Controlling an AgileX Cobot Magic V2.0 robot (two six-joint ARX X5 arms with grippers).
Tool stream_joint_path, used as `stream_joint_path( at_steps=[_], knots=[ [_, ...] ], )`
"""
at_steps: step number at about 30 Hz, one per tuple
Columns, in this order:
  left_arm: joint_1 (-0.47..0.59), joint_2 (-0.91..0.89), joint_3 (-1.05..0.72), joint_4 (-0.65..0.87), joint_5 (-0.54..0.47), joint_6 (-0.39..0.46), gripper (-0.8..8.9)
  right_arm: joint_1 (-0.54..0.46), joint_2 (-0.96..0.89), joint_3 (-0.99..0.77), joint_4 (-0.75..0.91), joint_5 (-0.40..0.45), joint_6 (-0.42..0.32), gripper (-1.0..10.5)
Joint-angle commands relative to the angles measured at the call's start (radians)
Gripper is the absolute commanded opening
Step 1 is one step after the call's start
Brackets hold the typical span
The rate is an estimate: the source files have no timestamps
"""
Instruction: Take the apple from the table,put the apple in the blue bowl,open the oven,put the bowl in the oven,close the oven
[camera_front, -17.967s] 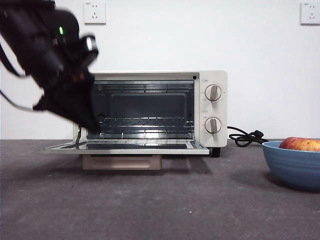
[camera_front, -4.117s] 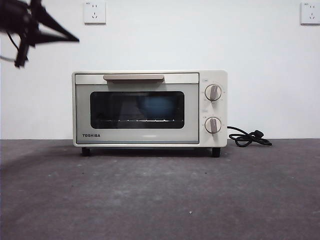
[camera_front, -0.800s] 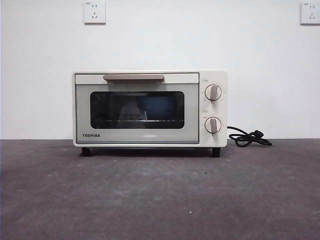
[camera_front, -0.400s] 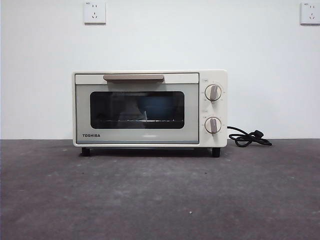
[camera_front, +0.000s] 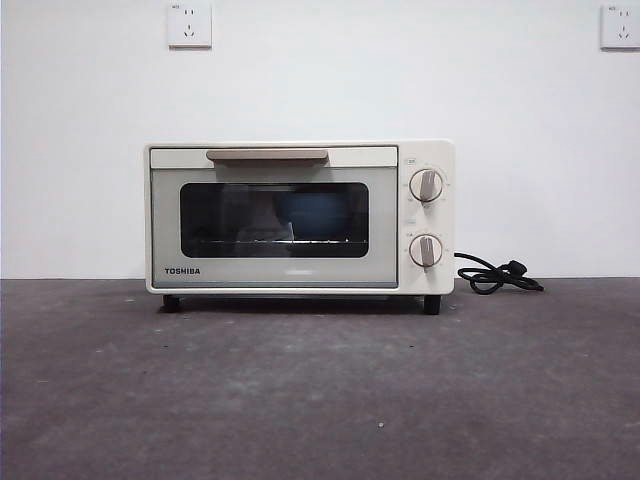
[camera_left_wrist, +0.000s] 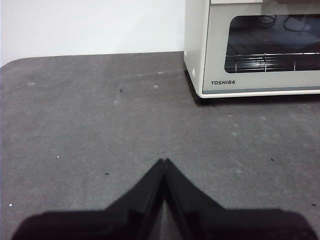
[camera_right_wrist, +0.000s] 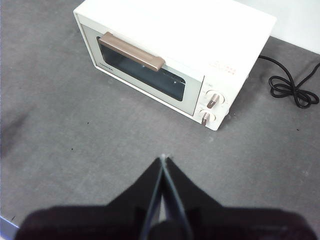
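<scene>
Inside, seemingly, blue bowl (camera_front: 312, 213) behind cream oven's (camera_front: 298, 216) closed door.

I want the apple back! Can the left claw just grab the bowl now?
Probably not yet. The bowl sits inside the oven behind its shut door, and the left claw is shut, out over the table.

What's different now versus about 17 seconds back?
The oven door, then hanging open, is shut. The blue bowl, then on the table at the right with the apple in it, sits behind the oven's glass. The dark arm has left the front view. The oven hasn't moved.
</scene>
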Motion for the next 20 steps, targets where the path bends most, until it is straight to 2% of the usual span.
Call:
stream_joint_path(
  at_steps=[1, 6, 20],
  knots=[
    [0.000, -0.002, -0.010, 0.005, -0.004, 0.011, -0.04, -0.001, 0.004, -0.005, -0.023, 0.004, 0.007, 0.0],
    [0.000, -0.002, -0.010, 0.005, -0.010, 0.073, -0.04, -0.001, 0.004, -0.005, -0.023, 0.004, 0.007, 0.0],
    [0.000, 0.000, -0.010, 0.013, 0.008, 0.074, -0.04, -0.001, 0.004, -0.005, -0.022, 0.004, 0.007, 0.0]
  ],
)
